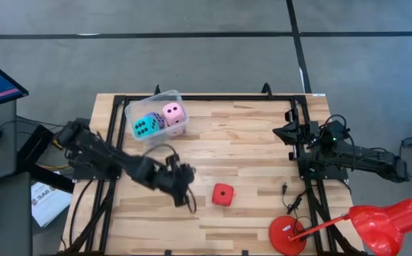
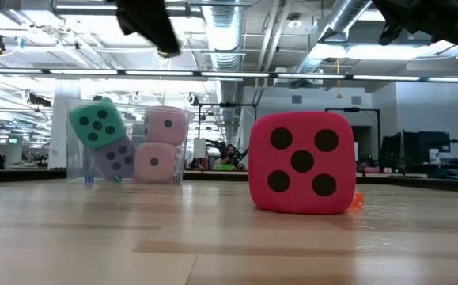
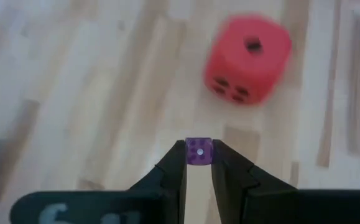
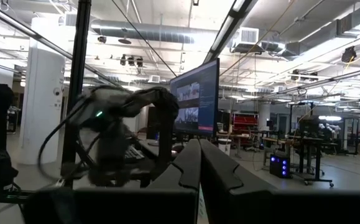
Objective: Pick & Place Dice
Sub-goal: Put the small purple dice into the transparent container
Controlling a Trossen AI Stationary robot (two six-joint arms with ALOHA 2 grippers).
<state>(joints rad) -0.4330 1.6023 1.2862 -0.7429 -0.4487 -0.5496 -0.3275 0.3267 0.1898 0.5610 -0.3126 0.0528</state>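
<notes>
Red die (image 1: 223,194) lies loose at lower centre of your high view, just right of the left gripper (image 1: 188,190).
Only your left wrist view shows its fingers (image 3: 175,167) pinching a tiny purple cube (image 3: 199,151), red die beyond; four dice fill the tub (image 1: 133,112) upper left; right gripper (image 1: 285,133) is closed.

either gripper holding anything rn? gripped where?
Left gripper holds a tiny purple die, pinched by two opposite sides at the fingertips, near the red die. Right gripper is shut on nothing, parked at the table's right edge.
</notes>
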